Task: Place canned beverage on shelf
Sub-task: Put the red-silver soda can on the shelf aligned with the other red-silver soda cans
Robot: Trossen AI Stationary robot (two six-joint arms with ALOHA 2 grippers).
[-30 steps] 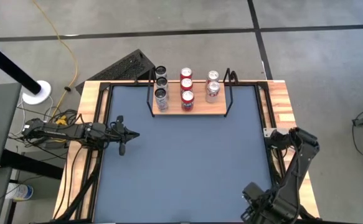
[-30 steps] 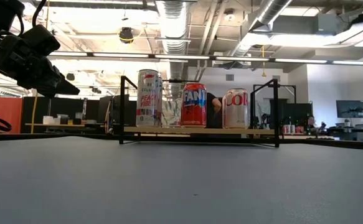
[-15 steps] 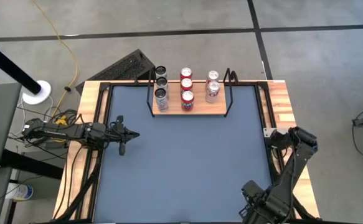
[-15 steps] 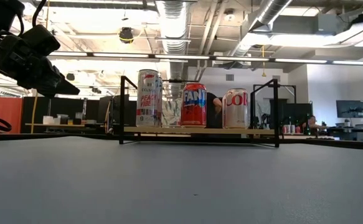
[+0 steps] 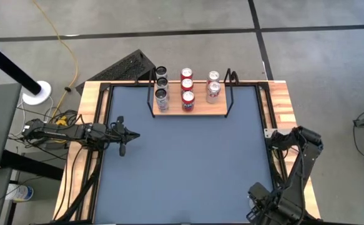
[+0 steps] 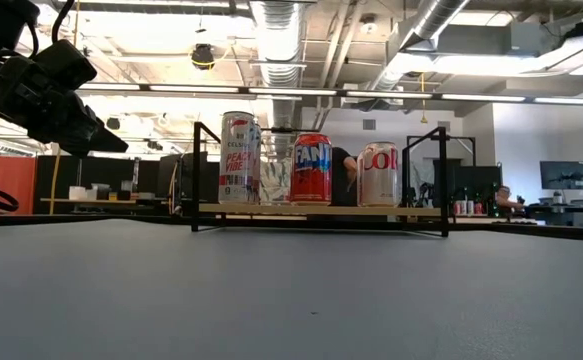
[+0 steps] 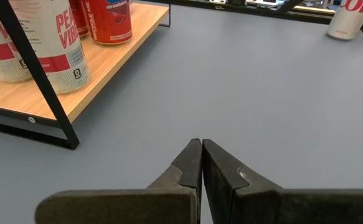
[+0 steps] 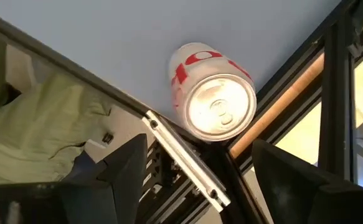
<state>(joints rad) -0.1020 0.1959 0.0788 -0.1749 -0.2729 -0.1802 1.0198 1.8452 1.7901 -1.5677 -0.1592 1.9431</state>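
White-and-red can (image 8: pixel 209 99) stands beyond the open right end effector (image 8: pixel 200 171)

Right arm (image 5: pixel 294 169) ran off the bottom edge of the high view; its gripper still showed near that edge.

Left arm (image 6: pixel 31 85) entered the low view at the upper left corner, cropped by the top and left edges; fingertip end too dark to read.

Shelf (image 7: pixel 75 93) in the left wrist view was cut by the left and top edges; the white can (image 7: pixel 41 46) and red can (image 7: pixel 109 22) lost their tops.

Low view: rear cans on the shelf (image 6: pixel 321 210) were hidden behind the front row.

Right wrist view: the red-and-white can (image 8: pixel 212 93) was seen top-on; label only partly legible, base hidden.
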